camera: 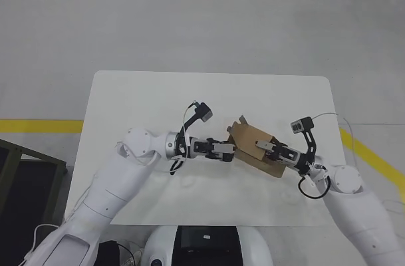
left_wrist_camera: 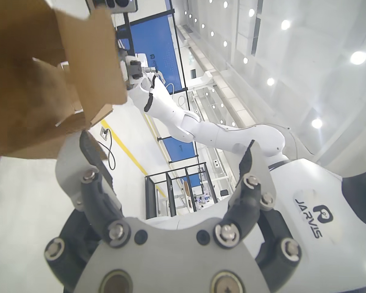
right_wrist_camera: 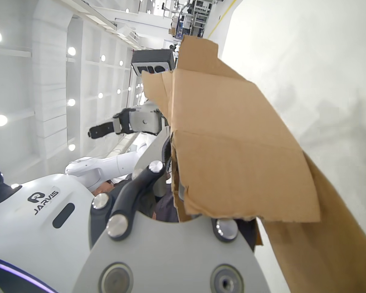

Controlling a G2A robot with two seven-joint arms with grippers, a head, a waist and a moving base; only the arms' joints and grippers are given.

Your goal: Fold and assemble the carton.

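Left gripper (camera: 229,152) spread wide, one finger (left_wrist_camera: 90,149) just at the carton (camera: 249,142) open end. My read: staged to fold that end in. Carton's half-formed, right of tabletop (camera: 155,100) centre. Right gripper (camera: 270,150) clamped on its wall, likely steadying it.

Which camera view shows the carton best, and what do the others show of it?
The top view: the whole carton is in frame, so its outline can be judged. The right wrist view gives one large panel with its creases, close up, but the edge of the picture cuts it off. The left wrist view gives a near, blurred part with one flap.
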